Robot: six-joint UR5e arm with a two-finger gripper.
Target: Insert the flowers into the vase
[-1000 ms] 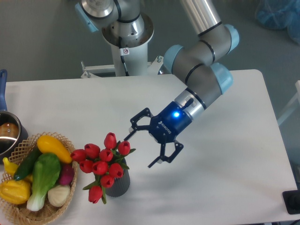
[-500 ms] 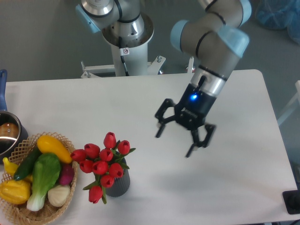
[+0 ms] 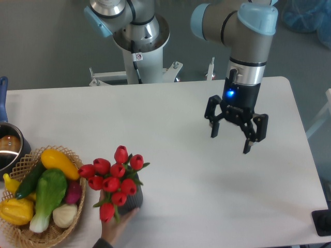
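The flowers (image 3: pixel 114 178), a bunch of red tulip buds with green leaves, stand in the vase (image 3: pixel 132 200), a short dark grey ribbed cylinder near the front of the white table. A human hand (image 3: pixel 115 227) reaches in from the bottom edge and touches the vase's base and the lowest bud. My gripper (image 3: pixel 231 139) is open and empty. It hangs above the table's right half, far to the right of the flowers and higher in the picture.
A woven wicker basket (image 3: pixel 20 235) with yellow, green and purple toy vegetables sits at the front left. A steel pot (image 3: pixel 8 147) with a blue handle is at the left edge. The robot's base (image 3: pixel 139 36) stands behind the table.
My open gripper has moved away from the flowers, up and to the right. A human hand has come in at the bottom and reached the vase.
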